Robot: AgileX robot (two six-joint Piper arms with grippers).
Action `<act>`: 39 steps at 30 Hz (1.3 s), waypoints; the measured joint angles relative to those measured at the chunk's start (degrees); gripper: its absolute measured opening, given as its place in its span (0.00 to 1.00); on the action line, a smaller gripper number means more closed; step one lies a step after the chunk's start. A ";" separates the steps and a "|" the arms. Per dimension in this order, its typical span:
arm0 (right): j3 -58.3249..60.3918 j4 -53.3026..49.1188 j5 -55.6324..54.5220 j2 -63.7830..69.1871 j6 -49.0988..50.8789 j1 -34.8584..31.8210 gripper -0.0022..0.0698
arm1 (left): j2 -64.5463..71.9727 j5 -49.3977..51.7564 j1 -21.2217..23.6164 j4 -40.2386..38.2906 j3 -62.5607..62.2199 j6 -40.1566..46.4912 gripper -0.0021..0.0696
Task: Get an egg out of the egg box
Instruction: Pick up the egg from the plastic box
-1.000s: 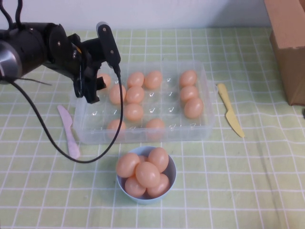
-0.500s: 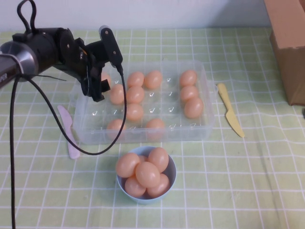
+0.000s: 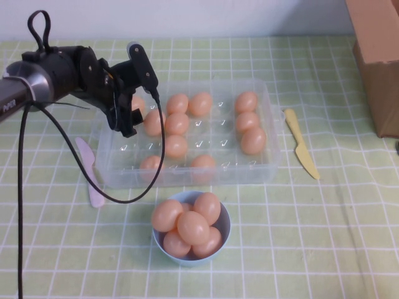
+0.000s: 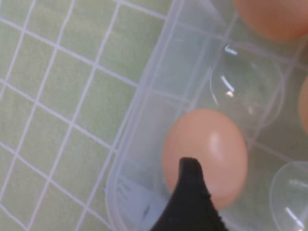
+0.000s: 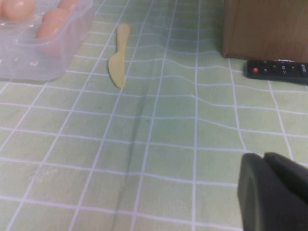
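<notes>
Above the egg box's far-left corner, the left gripper is held with fingers released; the egg should be straddled centrally. Off the surface's right side, the right gripper is parked, fingers clenched.

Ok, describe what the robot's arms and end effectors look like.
The left arm is glossy black with a silver-grey band, and a black cable loops off it. Its left end effector, over the egg box's left end, has black fingers. The right end effector, above the green checked cloth, shows black fingers too.
</notes>
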 joint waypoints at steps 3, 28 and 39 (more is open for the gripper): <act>0.00 0.00 0.00 0.00 0.00 0.00 0.01 | 0.64 -0.37 0.51 0.00 -0.04 -0.04 0.69; 0.00 0.00 0.00 0.00 0.00 0.00 0.01 | 3.97 -2.45 1.52 -5.15 -2.84 -0.55 0.69; 0.00 0.00 0.00 0.00 0.00 0.00 0.01 | 4.10 -2.45 2.44 -5.49 -3.05 -1.41 0.66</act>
